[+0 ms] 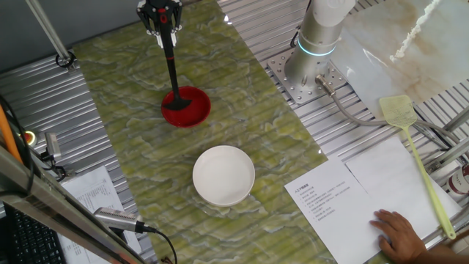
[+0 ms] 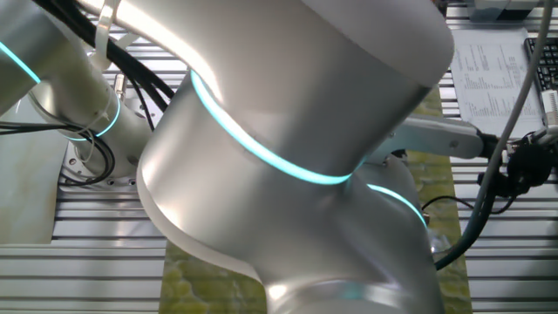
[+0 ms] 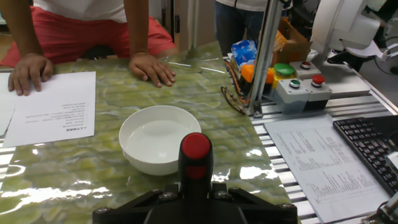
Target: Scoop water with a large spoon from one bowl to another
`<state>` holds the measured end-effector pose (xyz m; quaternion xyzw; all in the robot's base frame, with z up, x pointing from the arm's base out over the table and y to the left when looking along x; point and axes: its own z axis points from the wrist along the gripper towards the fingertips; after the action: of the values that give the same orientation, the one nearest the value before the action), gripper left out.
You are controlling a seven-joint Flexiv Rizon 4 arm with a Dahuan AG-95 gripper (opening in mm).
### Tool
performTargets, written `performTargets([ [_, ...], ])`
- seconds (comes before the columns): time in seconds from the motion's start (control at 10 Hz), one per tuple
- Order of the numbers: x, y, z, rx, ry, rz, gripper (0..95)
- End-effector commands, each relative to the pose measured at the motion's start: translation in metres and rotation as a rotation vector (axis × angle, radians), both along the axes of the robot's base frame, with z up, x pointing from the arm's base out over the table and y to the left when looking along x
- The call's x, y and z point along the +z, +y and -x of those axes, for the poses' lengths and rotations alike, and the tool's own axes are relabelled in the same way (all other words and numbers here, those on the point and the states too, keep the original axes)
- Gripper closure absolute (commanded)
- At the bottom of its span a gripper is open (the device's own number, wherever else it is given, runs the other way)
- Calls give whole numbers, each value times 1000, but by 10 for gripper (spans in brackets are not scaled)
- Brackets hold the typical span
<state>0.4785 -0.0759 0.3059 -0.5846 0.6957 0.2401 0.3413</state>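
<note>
You had the gripper (image 1: pixel 164 29) clamped on the upper part of the ladle (image 1: pixel 174 77), its fingers closed around the handle just below the red tip (image 3: pixel 196 147), which stood up between them in the hand view. Held that high, the long handle hung nearly plumb and the cup sat down inside the small red bowl (image 1: pixel 186 106), so the hand stayed well above the rim and clear of any splash. That placement suggested you were at the delivery end of a scoop, with the cup lowered into the receiving bowl to tip or drain; whether water had left the cup I could not tell, since the black cup against the red glaze hid any liquid. The white bowl (image 1: pixel 223 174) sat apart from the red one on the green marbled mat (image 1: pixel 242 95), nearer the printed sheets (image 1: pixel 326 196), and the hand view showed water in it. The yellow-green fly swatter (image 1: pixel 414 154) lay off to the side on the paper, out of the arm's path. A person's hand (image 1: pixel 399 233) rested on the sheets near the table edge. The other fixed view was filled by the arm's own body and told you nothing of the bowls.
</note>
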Motion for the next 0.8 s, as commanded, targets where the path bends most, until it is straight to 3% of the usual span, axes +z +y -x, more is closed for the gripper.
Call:
performTargets([
  [0.1, 3, 3, -3, -15, 39, 14, 950],
  [0.3, 13, 13, -10, -31, 94, 99, 950],
  [0.5, 25, 27, -21, -25, 136, 253, 950],
  [0.8, 26, 38, -25, -28, 213, 352, 950],
])
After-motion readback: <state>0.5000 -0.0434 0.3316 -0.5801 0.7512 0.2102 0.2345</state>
